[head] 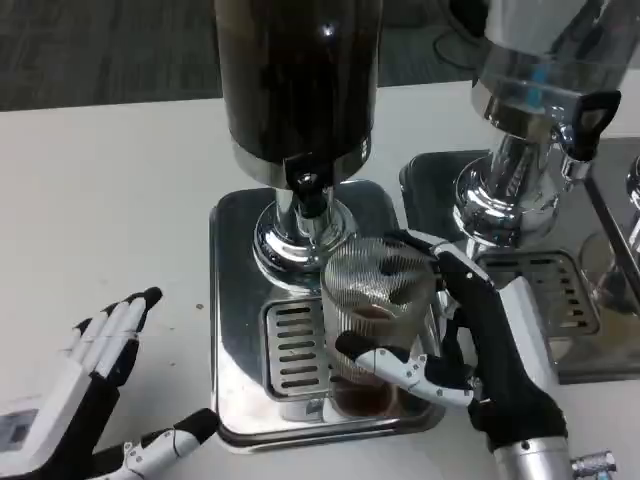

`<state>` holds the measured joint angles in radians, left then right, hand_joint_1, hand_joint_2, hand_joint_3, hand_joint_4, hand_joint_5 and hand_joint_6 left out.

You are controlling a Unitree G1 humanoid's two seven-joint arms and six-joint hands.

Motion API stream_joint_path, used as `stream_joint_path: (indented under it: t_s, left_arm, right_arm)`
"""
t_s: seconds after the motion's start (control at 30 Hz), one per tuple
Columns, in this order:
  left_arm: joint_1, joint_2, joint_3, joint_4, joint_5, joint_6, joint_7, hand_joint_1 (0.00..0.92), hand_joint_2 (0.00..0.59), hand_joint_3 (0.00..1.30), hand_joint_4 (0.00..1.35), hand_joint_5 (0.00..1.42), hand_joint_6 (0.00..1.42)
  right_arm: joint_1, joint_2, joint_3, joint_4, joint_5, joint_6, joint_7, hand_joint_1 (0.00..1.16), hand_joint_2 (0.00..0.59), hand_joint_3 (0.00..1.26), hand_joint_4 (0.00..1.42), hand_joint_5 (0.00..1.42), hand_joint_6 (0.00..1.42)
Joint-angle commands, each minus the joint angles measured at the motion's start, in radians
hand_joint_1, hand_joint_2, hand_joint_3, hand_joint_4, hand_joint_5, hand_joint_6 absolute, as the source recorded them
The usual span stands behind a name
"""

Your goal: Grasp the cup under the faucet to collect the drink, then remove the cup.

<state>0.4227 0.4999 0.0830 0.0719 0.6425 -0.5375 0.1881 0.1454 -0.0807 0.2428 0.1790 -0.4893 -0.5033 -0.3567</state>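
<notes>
My right hand (470, 345) wraps the cup (375, 320) from its right side: thumb across the front low down, fingers (440, 255) curled round the back near the rim. The cup is held just above the steel drip tray (235, 300), in front and to the right of the faucet (307, 185) of the dark drink dispenser (298, 75).

Handling, my guess: clear ribbed cup, prob thin plastic, so light and a bit squashy; squeeze too hard and the wall may flex. Ribs give some friction, but it could be wet/slick. There's dark liquid in the lower part, so it's heavier at the bottom and will slosh if tilted. Best hold is mid-wall, opposed thumb vs fingers, approx where I am now; keep it upright when pulling it away from the tray.

My left hand (95, 385) hovers above the white tabletop (100, 200) left of the tray, fingers spread, holding nothing.

Hard to see:
- fill level, since ribs + reflections blur it
- whether the faucet is running, can't tell
- cup base, behind my thumb
- dispenser top is cut off by the frame edge
- a 2nd dispenser (540, 90) at right is partly cropped, w/ its own tray (560, 290)
</notes>
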Motion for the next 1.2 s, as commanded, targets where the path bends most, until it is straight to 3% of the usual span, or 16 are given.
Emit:
stream_joint_path:
  t_s: [0.03, 0.5, 0.67, 0.77, 0.93, 1.07, 1.2]
  left_arm:
    - [0.025, 0.017, 0.005, -0.041, 0.053, 0.013, 0.05, 0.0, 0.101, 0.0, 0.0, 0.0, 0.0]
    - [0.21, 0.017, 0.037, -0.201, 0.14, 0.03, 0.107, 0.0, 0.1, 0.0, 0.0, 0.0, 0.0]
    - [0.277, 0.005, 0.087, -0.248, 0.132, 0.053, 0.122, 0.0, 0.1, 0.0, 0.0, 0.0, 0.0]
    - [0.308, 0.0, 0.088, -0.276, 0.14, 0.05, 0.117, 0.0, 0.101, 0.0, 0.0, 0.0, 0.0]
    - [0.35, -0.065, 0.046, -0.361, 0.19, 0.104, 0.106, 0.0, 0.112, 0.0, 0.0, 0.0, 0.0]
    - [0.383, -0.067, 0.061, -0.366, 0.183, 0.103, 0.106, 0.0, 0.114, 0.0, 0.0, 0.0, 0.0]
    - [0.399, -0.084, 0.058, -0.391, 0.193, 0.117, 0.107, 0.0, 0.118, 0.0, 0.0, 0.0, 0.0]
  right_arm:
    - [0.038, 0.003, 0.009, -0.076, 0.018, -0.045, 0.006, 0.95, 0.15, 0.38, 0.69, 0.97, 1.42]
    - [0.214, -0.044, 0.039, -0.315, 0.094, -0.077, 0.15, 0.96, 0.148, 0.4, 0.69, 0.97, 1.42]
    - [0.279, -0.046, 0.068, -0.382, 0.061, -0.092, 0.166, 0.96, 0.149, 0.4, 0.69, 0.97, 1.42]
    - [0.293, -0.048, 0.072, -0.389, 0.079, -0.09, 0.181, 0.96, 0.149, 0.4, 0.69, 0.97, 1.42]
    - [0.304, -0.08, 0.034, -0.403, 0.126, -0.11, 0.208, 0.97, 0.149, 0.4, 0.69, 0.97, 1.42]
    - [0.315, -0.073, 0.05, -0.418, 0.113, -0.099, 0.219, 0.96, 0.148, 0.4, 0.69, 0.97, 1.42]
    - [0.32, -0.089, 0.038, -0.437, 0.127, -0.097, 0.241, 0.96, 0.147, 0.41, 0.69, 0.97, 1.42]
